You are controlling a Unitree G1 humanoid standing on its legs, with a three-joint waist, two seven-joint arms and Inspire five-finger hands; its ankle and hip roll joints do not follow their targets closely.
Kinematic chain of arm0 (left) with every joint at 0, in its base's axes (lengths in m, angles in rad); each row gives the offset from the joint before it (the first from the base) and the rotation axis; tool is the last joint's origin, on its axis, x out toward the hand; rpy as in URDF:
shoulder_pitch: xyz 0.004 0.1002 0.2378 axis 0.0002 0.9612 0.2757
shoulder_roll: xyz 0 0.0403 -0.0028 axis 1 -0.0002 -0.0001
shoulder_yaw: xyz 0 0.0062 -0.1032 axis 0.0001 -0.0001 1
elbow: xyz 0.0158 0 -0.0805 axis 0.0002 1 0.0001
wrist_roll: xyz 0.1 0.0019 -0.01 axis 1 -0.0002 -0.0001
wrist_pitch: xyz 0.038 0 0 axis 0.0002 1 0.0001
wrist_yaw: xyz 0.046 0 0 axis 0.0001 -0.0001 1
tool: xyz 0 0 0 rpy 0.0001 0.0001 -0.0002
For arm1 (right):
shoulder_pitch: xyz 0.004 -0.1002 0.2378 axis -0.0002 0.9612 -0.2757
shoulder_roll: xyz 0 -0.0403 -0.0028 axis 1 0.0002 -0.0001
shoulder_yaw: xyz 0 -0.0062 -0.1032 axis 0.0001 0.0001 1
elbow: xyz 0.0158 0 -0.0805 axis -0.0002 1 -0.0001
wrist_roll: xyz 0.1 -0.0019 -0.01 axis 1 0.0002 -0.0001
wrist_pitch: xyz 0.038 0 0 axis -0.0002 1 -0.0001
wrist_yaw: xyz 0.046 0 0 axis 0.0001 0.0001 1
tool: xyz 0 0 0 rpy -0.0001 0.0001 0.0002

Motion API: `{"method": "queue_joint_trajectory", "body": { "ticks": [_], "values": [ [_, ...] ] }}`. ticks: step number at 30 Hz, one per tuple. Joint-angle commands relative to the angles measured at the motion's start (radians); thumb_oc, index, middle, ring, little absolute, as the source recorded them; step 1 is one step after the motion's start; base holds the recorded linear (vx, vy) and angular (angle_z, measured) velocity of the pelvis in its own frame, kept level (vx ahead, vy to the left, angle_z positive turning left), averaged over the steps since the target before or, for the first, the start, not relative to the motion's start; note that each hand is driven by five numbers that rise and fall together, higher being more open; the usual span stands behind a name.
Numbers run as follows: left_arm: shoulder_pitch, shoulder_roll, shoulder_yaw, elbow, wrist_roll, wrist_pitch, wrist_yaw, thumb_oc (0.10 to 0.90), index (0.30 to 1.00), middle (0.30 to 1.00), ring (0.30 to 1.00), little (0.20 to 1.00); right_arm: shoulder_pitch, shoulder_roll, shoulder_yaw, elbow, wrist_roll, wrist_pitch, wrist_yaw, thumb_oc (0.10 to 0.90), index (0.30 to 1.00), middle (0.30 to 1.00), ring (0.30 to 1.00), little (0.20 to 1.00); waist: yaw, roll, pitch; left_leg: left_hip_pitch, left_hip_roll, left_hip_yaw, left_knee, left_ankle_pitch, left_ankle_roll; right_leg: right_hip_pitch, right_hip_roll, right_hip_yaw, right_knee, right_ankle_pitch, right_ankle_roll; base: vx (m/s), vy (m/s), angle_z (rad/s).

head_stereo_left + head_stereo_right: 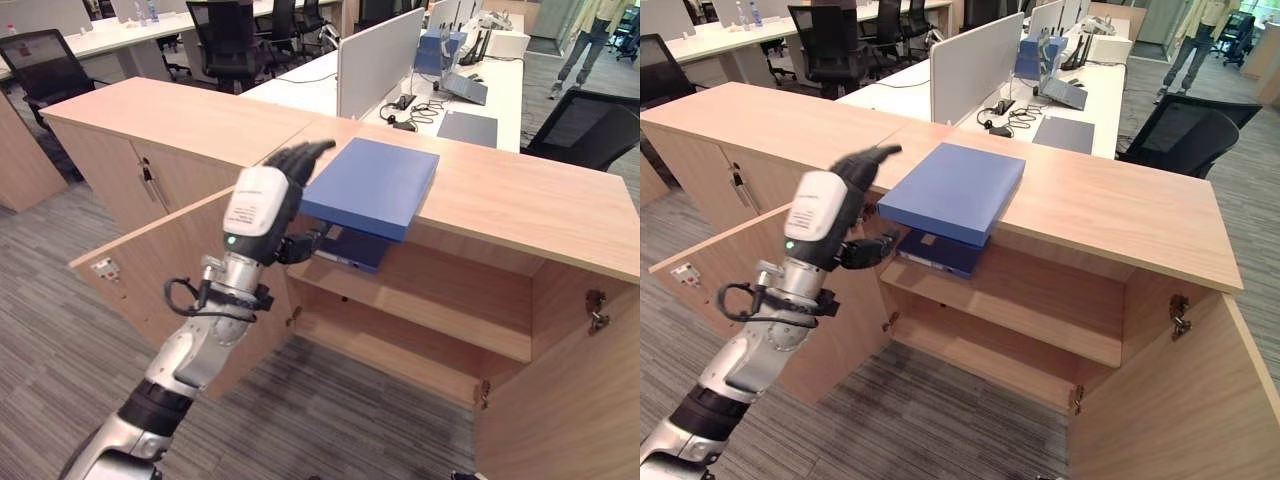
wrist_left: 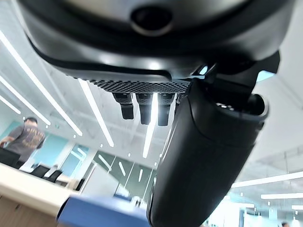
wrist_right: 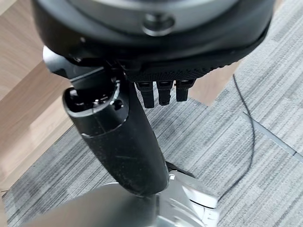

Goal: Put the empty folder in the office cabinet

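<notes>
Left eye view shows the blue folder (image 1: 372, 185) lying flat on top of the office cabinet (image 1: 520, 200), its near edge jutting out past the front lip above the open compartment. The left robot hand (image 1: 285, 178) is raised at the folder's left edge, fingers extended over or against that side and the thumb reaching in below the overhang. It looks like the start of a pinch, but the fingers are straight and relaxed, not curled round anything, so I judge the folder not yet gripped. The left wrist view bears this out: the fingers stand in a straight row beside the thumb, with a blue corner of the folder past them.

The step in hand appears to be taking hold of the folder so that it can go down into the cabinet. Both doors stand open, the left door (image 1: 165, 265) beside the arm. Inside, a second, darker folder (image 1: 350, 248) already sits at the left of the upper shelf (image 1: 420, 305), just under the overhang.

The next move calls for closing fingers and thumb on the overhanging edge, drawing the folder clear of the lip, then lowering it into free shelf space to the right of the darker one.

The folder looks thick, rigid and closed, with a plain matte cover.

The right robot hand (image 3: 118, 137) hangs over the carpeted floor (image 3: 246, 142), fingers slack, holding nothing.
</notes>
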Motion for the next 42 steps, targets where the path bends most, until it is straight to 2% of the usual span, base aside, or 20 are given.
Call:
{"method": "queue_joint_trajectory", "body": {
  "ticks": [1, 10, 26, 38, 42],
  "values": [
    [-0.242, 0.010, -0.001, 0.048, 0.033, -0.006, 0.028, 0.800, 0.900, 0.900, 0.900, 0.900, -0.033, -0.028, 0.037, 0.035, -0.024, -0.022, -0.005, 0.800, 0.900, 0.900, 0.900, 0.900, 0.009, -0.022, -0.030, 0.064, -0.020, -0.016, -0.004, -0.156, 0.007, 0.000, -0.015, -0.032, 0.022, -0.038, 0.055, 0.01, 0.002, -0.14],
    [-0.384, -0.015, -0.120, 0.260, 0.068, 0.049, 0.026, 0.800, 0.900, 0.900, 0.900, 0.900, -0.045, -0.043, 0.041, 0.039, -0.009, -0.019, -0.004, 0.800, 0.900, 0.900, 0.900, 0.900, -0.011, -0.014, -0.040, 0.073, -0.018, 0.004, -0.004, -0.163, 0.008, 0.003, -0.014, -0.021, 0.013, -0.035, 0.060, 0.00, 0.003, -0.03],
    [-0.527, -0.054, -0.217, 0.498, 0.217, 0.151, 0.132, 0.800, 0.900, 0.900, 0.900, 0.900, -0.051, -0.037, 0.064, 0.076, -0.010, -0.025, -0.027, 0.800, 0.900, 0.900, 0.900, 0.900, -0.038, -0.004, -0.052, 0.084, -0.019, 0.030, -0.004, -0.174, 0.013, 0.001, -0.013, 0.002, 0.014, -0.037, 0.064, 0.00, 0.001, -0.06],
    [-0.561, -0.060, -0.234, 0.548, 0.214, 0.166, 0.156, 0.800, 0.900, 0.900, 0.900, 0.900, -0.055, -0.034, 0.068, 0.084, -0.004, -0.027, -0.034, 0.800, 0.900, 0.900, 0.900, 0.900, -0.043, -0.002, -0.057, 0.090, -0.020, 0.040, -0.004, -0.179, 0.015, 0.001, -0.010, 0.010, 0.013, -0.035, 0.064, 0.00, 0.002, -0.02],
    [-0.596, -0.075, -0.266, 0.600, 0.203, 0.166, 0.148, 0.800, 0.900, 0.900, 0.900, 0.900, -0.058, -0.037, 0.070, 0.087, 0.002, -0.027, -0.034, 0.800, 0.900, 0.900, 0.900, 0.900, -0.050, 0.001, -0.057, 0.093, -0.021, 0.042, -0.004, -0.180, 0.014, 0.001, -0.009, 0.013, 0.012, -0.035, 0.066, 0.00, 0.000, 0.00]
  ]
}}
